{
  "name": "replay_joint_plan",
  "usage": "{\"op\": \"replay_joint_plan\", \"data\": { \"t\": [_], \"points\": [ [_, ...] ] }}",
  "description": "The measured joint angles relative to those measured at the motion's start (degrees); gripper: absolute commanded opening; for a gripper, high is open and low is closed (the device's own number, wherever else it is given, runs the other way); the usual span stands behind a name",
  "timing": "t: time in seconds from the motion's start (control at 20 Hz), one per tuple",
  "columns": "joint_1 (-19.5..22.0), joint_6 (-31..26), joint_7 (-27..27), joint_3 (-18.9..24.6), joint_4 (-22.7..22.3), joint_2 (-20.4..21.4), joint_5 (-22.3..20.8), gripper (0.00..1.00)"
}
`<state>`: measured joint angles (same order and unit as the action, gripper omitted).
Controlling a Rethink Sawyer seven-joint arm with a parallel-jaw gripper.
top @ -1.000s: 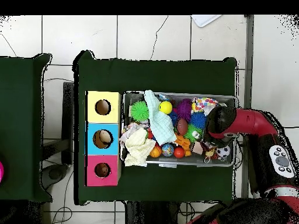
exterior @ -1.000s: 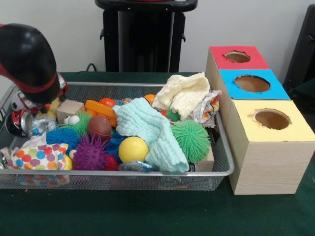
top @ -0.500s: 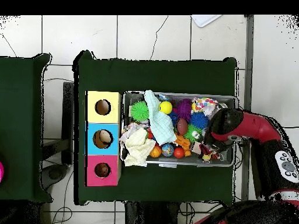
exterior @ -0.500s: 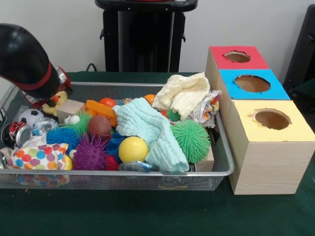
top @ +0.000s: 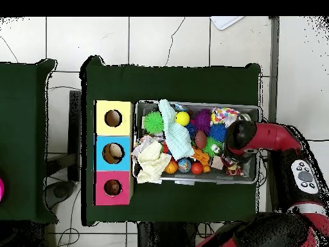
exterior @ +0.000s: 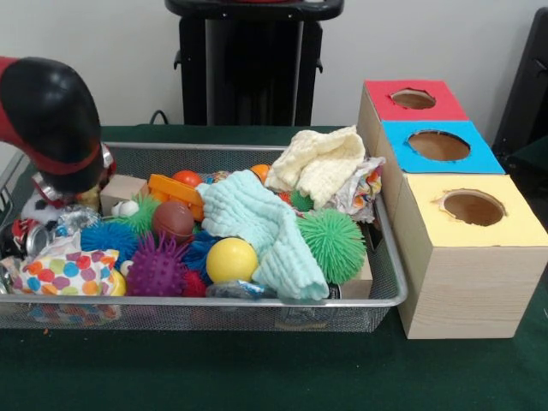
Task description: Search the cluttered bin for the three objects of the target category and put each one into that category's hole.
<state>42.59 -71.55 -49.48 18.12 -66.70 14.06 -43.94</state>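
Arm (exterior: 47, 120) low over bin's (exterior: 214, 304) cluttered end

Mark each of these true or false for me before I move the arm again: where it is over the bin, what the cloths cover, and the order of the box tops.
1. The arm is at the bin's end farthest from the boxes. True.
2. The mint cloth lies between the yellow ball and the green spiky ball. True.
3. The blue-topped box is closest to the front camera. False: the yellow-topped box is; blue is in the middle.
4. The cream cloth hangs outside the bin. False: it lies inside, at the box end.
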Motion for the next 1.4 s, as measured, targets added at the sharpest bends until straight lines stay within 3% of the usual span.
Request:
{"op": "replay_joint_plan", "data": {
  "t": [0.45,0.75,1.2,1.4],
  "points": [
    [-6.57,2.50,-0.01,-4.23,0.61,-0.68,-6.77,1.00],
    [-7.52,2.61,-0.01,-5.89,0.61,-0.74,-6.64,1.00],
    [-4.88,-2.64,0.00,-6.46,0.27,0.41,1.35,1.00],
    [-2.73,-6.05,0.00,-6.48,0.17,2.08,7.78,1.00]
  ]
}}
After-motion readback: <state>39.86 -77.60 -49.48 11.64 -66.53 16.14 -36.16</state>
